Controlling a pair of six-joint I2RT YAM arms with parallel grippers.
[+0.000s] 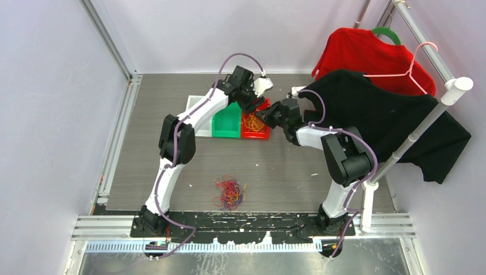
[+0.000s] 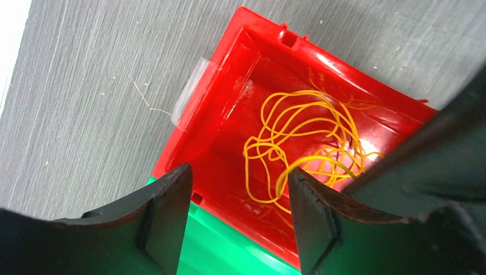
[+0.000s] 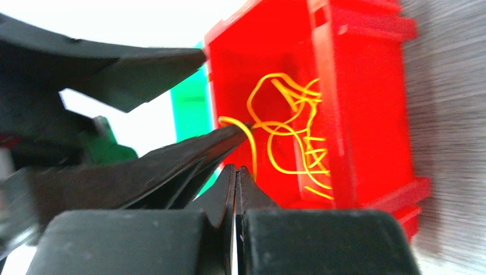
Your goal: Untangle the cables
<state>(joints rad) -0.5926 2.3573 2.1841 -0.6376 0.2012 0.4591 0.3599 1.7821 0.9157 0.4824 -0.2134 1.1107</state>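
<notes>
Cables (image 2: 304, 137): thin yellow loops in red bin (image 2: 229, 74) beneath left gripper (image 2: 239, 183), jaws parted, empty; right gripper (image 3: 235, 172) jaws pressed together at loops' edge, strand pinched or not unclear; likely light, limp, snag-prone; best taken by one outlying loop; mixed clump (image 1: 229, 193) well in front.

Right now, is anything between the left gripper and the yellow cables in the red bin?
Partly. The left gripper hangs open over the red bin, with most of the yellow cables in plain sight below. The shut right gripper reaches in from one side and covers their edge.
</notes>
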